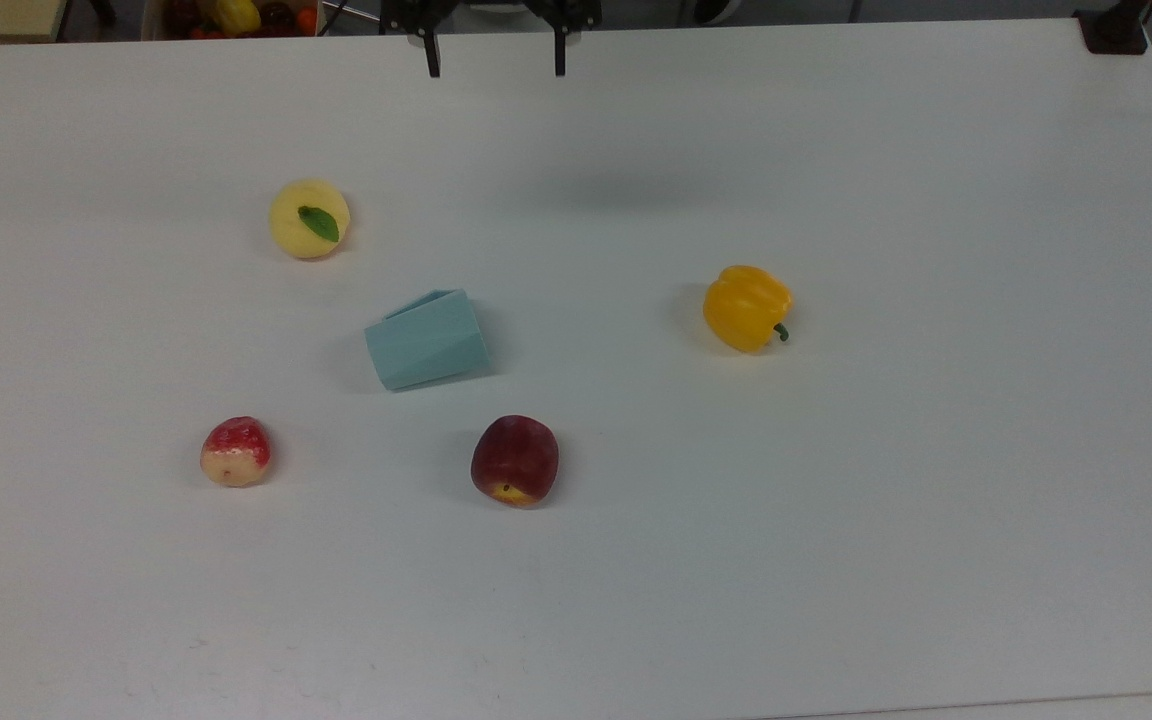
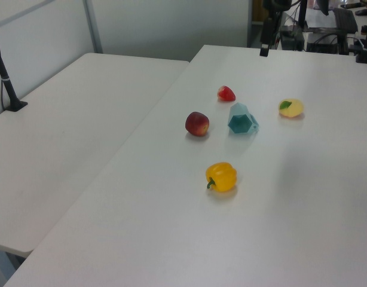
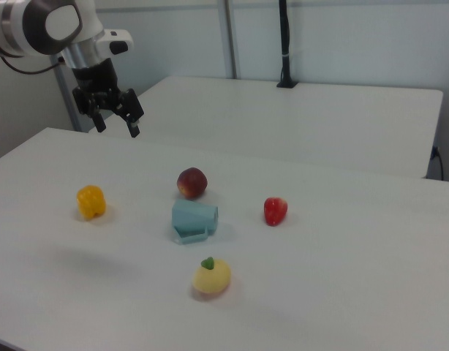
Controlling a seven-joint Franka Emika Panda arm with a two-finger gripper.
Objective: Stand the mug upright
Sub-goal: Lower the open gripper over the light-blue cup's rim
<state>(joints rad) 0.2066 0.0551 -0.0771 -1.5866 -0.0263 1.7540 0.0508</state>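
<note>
The gripper [image 3: 116, 126] hangs in the air above the white table [image 1: 836, 520] with its 2 fingers [image 1: 432, 62] spread wide apart, holding nothing and touching nothing. In the top view its body is cut off by the upper edge, so just the 2 dark fingertips reach into the picture, well apart from everything on the table.

The mug [image 1: 426, 339] lies on its side near the table's middle (its wider hexagonal rim toward the top view's right, its narrower base toward the top view's left). In the left view [image 2: 242, 119] its dark opening faces the camera; the handle is hard to make out.

Around it sit 4 fruits, none touching it: a yellow fruit with a green leaf [image 1: 309, 219], a strawberry [image 1: 235, 452], a dark red apple [image 1: 515, 461] and, farther off, a yellow bell pepper [image 1: 747, 307]. The table's near edge in the top view is bare, as is its right side.
</note>
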